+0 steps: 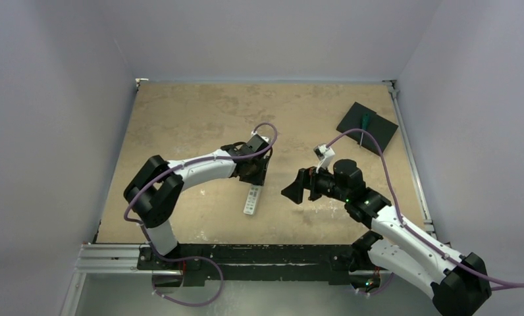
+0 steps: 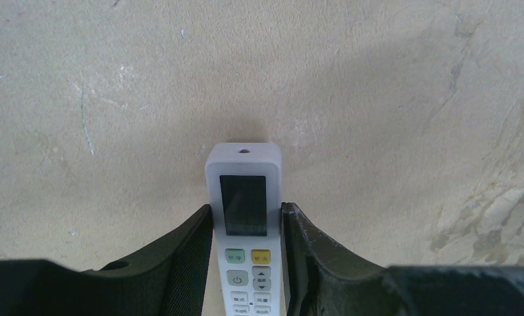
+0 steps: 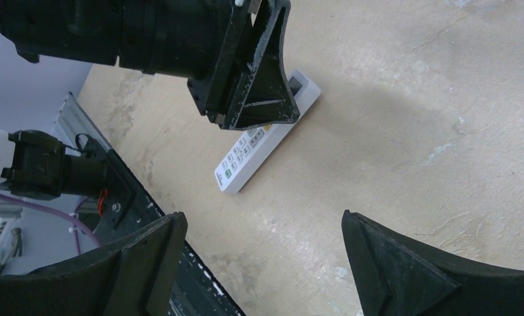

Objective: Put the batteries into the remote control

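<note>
I have the left gripper [image 2: 246, 210] pinching the remote control [image 2: 243, 184], one finger pressed to each long side beside the dark display; the display end sticks out past the fingertips and the button rows run back under the wrist. The remote control lies flat on the table [image 1: 180, 118], buttons up, so the battery recess on its back would be facing down and out of my sight; I judge this the opening step, taking hold of it, with no loading begun.

The right gripper [image 3: 262, 227] is spread wide with nothing between its fingers; it hangs near the left one, and from its wrist the remote control sits ahead and a little to the left, under the left gripper's finger. I can find the batteries in none of my views, neither at a gripper nor on the table around them. Out behind the right wrist, well apart from both grippers, lies a black pad [image 1: 378, 135] with a green-handled screwdriver [image 1: 364, 120] on it.

Next move, as I read it: open the left gripper and let go of the remote control, buttons still up; the grip sits near one end, so the long button end could sag or twist; I would go slowly. After that the recess must be exposed, and the right gripper has to locate the batteries before anything goes in.
</note>
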Controlling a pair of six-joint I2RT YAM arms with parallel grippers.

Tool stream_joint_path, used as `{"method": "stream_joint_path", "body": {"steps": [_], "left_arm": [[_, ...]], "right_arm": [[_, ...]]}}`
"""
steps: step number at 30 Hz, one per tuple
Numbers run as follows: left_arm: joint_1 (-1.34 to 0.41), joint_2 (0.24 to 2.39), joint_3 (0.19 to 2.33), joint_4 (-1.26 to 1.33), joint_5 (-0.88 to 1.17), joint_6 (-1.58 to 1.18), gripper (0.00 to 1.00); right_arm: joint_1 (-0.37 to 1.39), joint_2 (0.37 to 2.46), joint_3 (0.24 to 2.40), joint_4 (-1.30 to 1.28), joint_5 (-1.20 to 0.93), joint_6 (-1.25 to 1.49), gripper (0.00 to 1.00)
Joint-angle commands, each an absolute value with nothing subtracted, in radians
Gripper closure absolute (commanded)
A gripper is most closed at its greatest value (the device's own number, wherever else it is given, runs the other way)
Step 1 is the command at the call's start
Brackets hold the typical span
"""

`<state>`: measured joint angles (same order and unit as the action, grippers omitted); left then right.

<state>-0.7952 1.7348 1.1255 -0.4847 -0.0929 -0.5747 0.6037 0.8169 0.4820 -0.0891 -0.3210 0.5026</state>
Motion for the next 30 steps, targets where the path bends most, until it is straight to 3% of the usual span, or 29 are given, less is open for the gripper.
{"method": "stream_joint_path", "body": {"steps": [1,4,18,30], "left_arm": [[-0.802,1.770,1.172,-0.455,-0.108,-0.579,1.00],[-0.803,1.788,1.181,-0.466,-0.123,-0.584,0.99],[-0.817,1.788,1.212,-0.506,-0.147,-0.586,0.66],[-0.820,1.715,1.189,-0.511,-0.158,-0.582,0.47]], "right_arm": [[0.603,0.819,0.474,-0.051,-0.267,0.520,0.01],[0.603,0.819,0.474,-0.053,-0.249,0.526,0.01],[0.602,0.811,0.521,-0.139,-0.179,0.530,0.01],[0.603,0.793,0.595,-0.220,-0.138,0.521,0.01]]}}
